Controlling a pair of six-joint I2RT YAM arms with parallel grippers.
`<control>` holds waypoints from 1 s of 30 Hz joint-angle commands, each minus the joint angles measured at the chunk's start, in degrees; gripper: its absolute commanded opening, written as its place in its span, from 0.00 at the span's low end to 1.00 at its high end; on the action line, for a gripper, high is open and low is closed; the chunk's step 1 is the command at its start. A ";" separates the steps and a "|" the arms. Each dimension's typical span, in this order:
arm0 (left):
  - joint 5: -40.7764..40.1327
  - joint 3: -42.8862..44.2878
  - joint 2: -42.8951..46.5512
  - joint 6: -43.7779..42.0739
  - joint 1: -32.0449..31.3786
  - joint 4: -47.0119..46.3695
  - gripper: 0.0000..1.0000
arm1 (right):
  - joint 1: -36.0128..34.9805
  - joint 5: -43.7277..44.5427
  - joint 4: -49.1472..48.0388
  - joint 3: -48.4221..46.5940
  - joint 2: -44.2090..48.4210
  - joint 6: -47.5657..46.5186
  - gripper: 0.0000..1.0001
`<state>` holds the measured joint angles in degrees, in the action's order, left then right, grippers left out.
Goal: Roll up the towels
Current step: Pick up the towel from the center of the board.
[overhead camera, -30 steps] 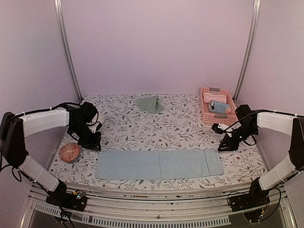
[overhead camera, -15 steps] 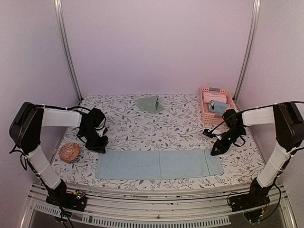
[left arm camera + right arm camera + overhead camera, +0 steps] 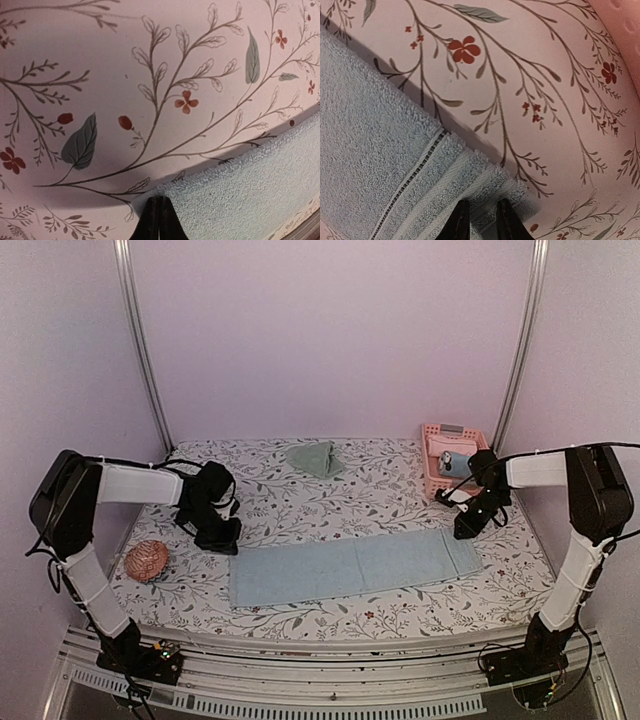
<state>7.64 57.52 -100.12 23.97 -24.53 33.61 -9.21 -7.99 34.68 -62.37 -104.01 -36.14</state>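
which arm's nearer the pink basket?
Right. The right arm ends just in front of the pink basket, at the right end of the long towel; the left arm is far off at its left end.

The light blue towel [image 3: 350, 568] lies flat, a long slanted strip left of the pink basket [image 3: 430, 486]; the sage-green towel [image 3: 316, 458] sits crumpled farther left.

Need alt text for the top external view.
A light blue towel lies flat in a long strip across a floral-print table, the left gripper at its far left corner, the right gripper at its far right corner. Behind: a crumpled sage-green towel, a pink basket with rolled towels far right; a pinkish ball at left.
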 commanded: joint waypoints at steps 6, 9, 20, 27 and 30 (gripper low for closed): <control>-3.60 4.13 4.81 0.97 -5.30 -1.09 0.09 | 0.64 -4.47 10.02 -7.52 3.74 2.83 0.22; -2.68 0.90 7.55 2.22 -6.54 -0.92 0.09 | 0.58 -6.25 11.93 -3.34 6.35 3.40 0.22; 1.70 -11.96 15.87 7.29 -10.53 -5.94 0.02 | 0.38 -4.59 16.34 7.77 11.03 0.34 0.15; 1.10 -7.88 12.07 6.29 -11.16 -4.24 0.01 | 3.14 0.37 16.09 9.04 6.03 0.06 0.12; 0.85 -6.42 11.70 5.60 -11.50 -3.99 0.01 | 5.91 3.56 16.97 10.18 7.38 -2.08 0.12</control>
<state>8.54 48.49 -87.64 30.30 -34.98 30.22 -6.61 -10.90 50.57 -54.41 -96.75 -35.66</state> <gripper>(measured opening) 0.020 0.121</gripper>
